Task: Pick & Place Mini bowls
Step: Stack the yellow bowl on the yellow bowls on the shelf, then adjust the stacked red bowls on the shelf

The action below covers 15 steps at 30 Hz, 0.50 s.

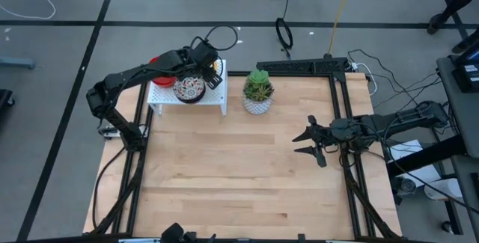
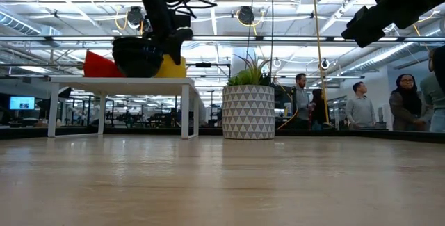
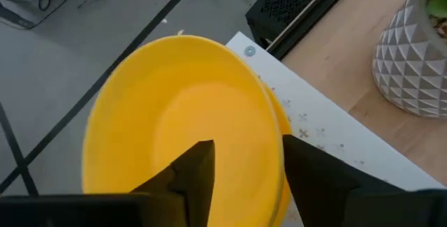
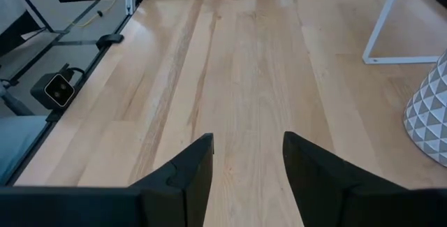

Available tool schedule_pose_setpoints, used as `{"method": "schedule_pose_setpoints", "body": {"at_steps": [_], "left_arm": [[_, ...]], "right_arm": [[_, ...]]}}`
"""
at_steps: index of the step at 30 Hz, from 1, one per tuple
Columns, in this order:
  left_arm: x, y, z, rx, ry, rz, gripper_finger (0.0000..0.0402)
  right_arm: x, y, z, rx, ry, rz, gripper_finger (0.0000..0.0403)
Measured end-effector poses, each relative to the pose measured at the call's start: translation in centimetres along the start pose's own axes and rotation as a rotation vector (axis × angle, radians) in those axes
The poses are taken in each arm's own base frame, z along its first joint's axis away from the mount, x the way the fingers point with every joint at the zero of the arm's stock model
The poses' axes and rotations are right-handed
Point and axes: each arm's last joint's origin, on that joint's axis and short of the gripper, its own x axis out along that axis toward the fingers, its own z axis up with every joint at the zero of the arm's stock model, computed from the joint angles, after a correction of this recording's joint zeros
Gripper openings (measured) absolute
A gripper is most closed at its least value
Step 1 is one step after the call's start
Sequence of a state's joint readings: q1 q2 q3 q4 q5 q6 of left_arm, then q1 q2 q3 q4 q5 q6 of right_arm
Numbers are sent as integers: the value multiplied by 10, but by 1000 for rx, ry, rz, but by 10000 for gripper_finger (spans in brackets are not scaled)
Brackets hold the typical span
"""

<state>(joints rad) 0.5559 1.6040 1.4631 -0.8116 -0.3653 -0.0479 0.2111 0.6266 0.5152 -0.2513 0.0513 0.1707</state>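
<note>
A white stand [image 1: 213,106] sits at the table's far left. On it are a red mini bowl [image 1: 157,76], a floral mini bowl [image 1: 189,88] and yellow mini bowls [image 3: 174,115], one nested in another. My left gripper [image 3: 248,147] is open over the yellow bowls, pointing down at a slant. One finger [image 3: 195,178] is inside the top bowl and the other [image 3: 314,178] is outside its rim. My right gripper [image 1: 305,143] hangs open above the bare table at the right, with nothing between its fingers. My left gripper straddles the top yellow bowl's rim [image 3: 277,150], coming from above at a slant. The bowl rests in the yellow bowl beneath it on the stand. Whether either finger touches the rim, I cannot tell.
A white patterned pot with a green plant [image 1: 258,93] stands right of the stand, near the far edge. Bare wooden table [image 1: 239,176] stretches across the middle and near side. A black frame runs along the table's far right and side edges. People stand in the room beyond.
</note>
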Motion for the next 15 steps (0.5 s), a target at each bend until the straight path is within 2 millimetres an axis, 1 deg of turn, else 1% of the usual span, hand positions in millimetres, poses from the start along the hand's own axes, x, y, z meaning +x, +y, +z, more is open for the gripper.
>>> {"method": "schedule_pose_setpoints", "body": {"at_steps": [6,15], "left_arm": [[-12,1,1,24,-33,-7,172],[-48,10,-1,-16,-126,-18,168]], "right_arm": [[0,0,0,0,2,0,160],[0,0,0,0,1,0,160]]}}
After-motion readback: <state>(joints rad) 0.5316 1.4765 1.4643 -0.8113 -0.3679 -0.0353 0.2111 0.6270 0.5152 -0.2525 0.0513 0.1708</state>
